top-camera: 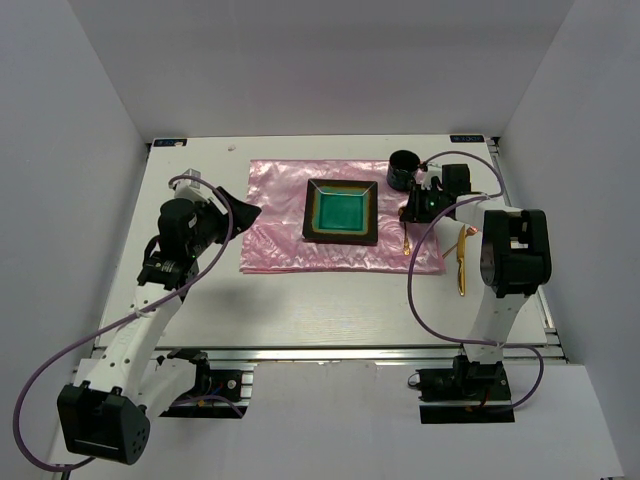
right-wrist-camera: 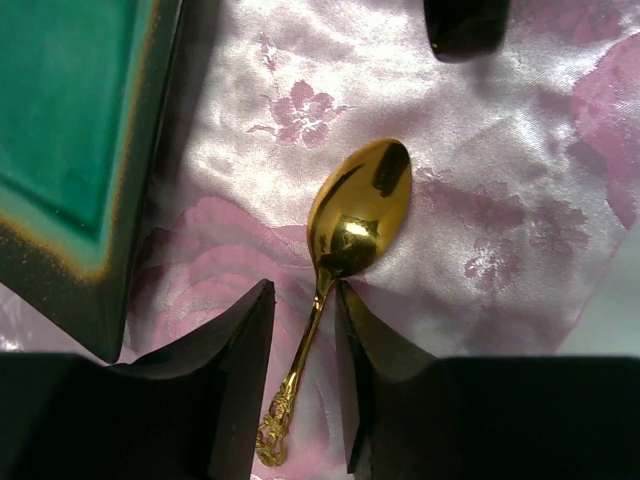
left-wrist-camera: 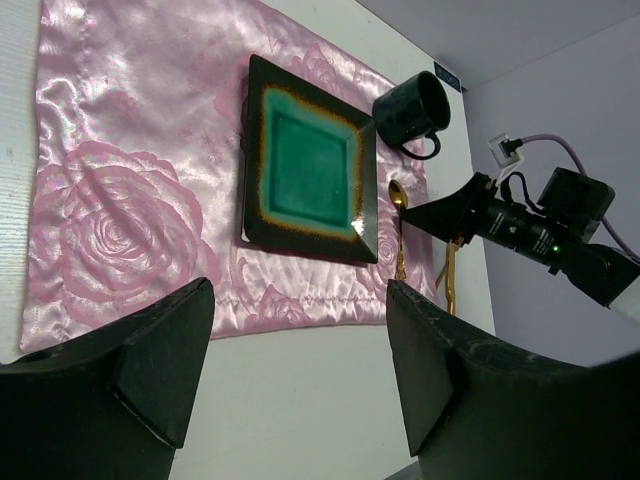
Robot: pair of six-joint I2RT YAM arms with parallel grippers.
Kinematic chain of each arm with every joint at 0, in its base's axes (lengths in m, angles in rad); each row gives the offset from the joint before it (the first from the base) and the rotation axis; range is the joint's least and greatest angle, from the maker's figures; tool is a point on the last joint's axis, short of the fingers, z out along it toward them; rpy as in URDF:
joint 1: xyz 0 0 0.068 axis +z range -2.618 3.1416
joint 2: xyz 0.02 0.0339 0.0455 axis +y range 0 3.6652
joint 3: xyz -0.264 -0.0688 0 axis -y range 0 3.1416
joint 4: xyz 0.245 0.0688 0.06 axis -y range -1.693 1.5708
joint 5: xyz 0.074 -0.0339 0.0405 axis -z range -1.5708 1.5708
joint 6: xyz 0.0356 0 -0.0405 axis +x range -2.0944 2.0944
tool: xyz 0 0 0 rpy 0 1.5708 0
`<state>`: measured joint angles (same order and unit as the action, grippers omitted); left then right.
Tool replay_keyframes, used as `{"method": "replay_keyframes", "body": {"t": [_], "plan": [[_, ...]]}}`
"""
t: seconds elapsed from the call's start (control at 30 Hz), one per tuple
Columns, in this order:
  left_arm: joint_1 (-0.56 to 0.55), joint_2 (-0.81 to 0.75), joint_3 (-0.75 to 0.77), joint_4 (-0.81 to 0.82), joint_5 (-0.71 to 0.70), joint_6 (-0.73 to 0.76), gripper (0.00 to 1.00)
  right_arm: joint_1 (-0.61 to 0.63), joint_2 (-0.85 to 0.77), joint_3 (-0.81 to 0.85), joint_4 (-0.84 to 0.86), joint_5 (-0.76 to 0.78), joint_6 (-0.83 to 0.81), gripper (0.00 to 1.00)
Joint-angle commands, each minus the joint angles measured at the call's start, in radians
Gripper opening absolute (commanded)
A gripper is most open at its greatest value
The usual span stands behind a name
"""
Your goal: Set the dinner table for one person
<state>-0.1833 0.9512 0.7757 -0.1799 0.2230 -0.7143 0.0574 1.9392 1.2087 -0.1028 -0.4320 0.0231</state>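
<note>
Straddling the gold spoon's (right-wrist-camera: 355,215) thin handle, the right gripper (right-wrist-camera: 305,290) has its jaws narrowly apart; pinched or not, cannot tell. Left gripper (left-wrist-camera: 300,290) hangs wide open, empty, over the bare white dinner table (top-camera: 300,300) at the pink placemat's (top-camera: 275,180) left edge.

Risks: the slick handle may twist out. The fingers could snag the glossy cloth and drag it, shifting the green plate (right-wrist-camera: 60,120) just beside, then the dark mug (left-wrist-camera: 412,108) beyond.
</note>
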Motion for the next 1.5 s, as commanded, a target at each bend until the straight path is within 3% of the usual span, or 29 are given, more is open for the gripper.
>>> {"method": "replay_keyframes", "body": {"t": [0.0, 0.4, 0.63, 0.73, 1.47], "plan": [[-0.001, -0.031, -0.007, -0.004, -0.014, -0.005, 0.79, 0.002, -0.017, 0.034, 0.008, 0.035, -0.017, 0.37], [-0.002, -0.094, -0.052, 0.01, -0.022, -0.014, 0.79, -0.042, -0.253, -0.044, -0.13, 0.096, -0.149, 0.42], [-0.002, -0.12, -0.081, 0.014, -0.033, -0.002, 0.82, -0.096, -0.466, -0.152, -0.201, 0.134, -0.207, 0.58], [-0.001, -0.126, -0.087, 0.017, -0.031, 0.004, 0.82, -0.126, -0.514, -0.19, -0.235, 0.157, -0.233, 0.59], [-0.002, -0.118, -0.125, 0.026, -0.036, 0.021, 0.83, -0.165, -0.428, -0.31, -0.255, 0.424, -0.255, 0.53]]}}
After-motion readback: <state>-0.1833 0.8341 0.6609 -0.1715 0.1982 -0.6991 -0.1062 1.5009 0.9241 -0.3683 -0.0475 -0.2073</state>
